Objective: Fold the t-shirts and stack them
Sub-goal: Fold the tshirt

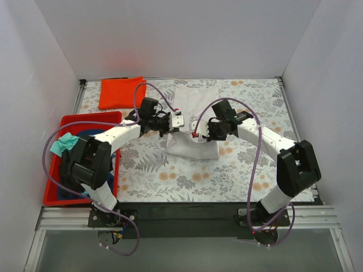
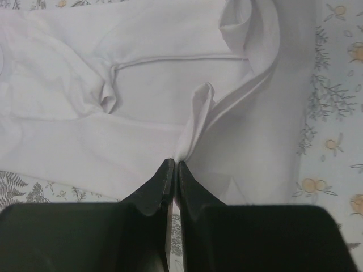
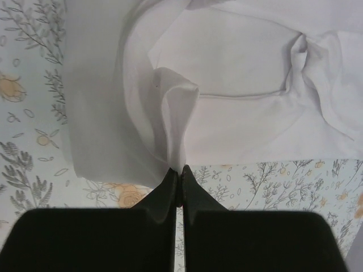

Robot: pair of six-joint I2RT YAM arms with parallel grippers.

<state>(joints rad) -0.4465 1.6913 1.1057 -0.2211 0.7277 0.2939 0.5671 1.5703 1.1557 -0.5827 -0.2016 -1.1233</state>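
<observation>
A large white t-shirt (image 1: 191,122) lies in the middle of the floral table, its near part raised and sagging between both grippers. My left gripper (image 1: 178,120) is shut on a pinch of the white t-shirt (image 2: 142,85) at its left edge; the cloth rises from the fingertips (image 2: 168,170). On the right edge my right gripper (image 1: 195,135) is shut on a fold of the same white t-shirt (image 3: 244,68). An orange-red t-shirt (image 1: 121,92), folded square, lies at the back left. A teal t-shirt (image 1: 63,143) hangs over the red bin's rim.
A red plastic bin (image 1: 67,122) stands at the left edge beside the left arm, with dark and blue cloth inside. White walls close in the table on three sides. The floral covering (image 1: 249,170) shows bare at the front and right.
</observation>
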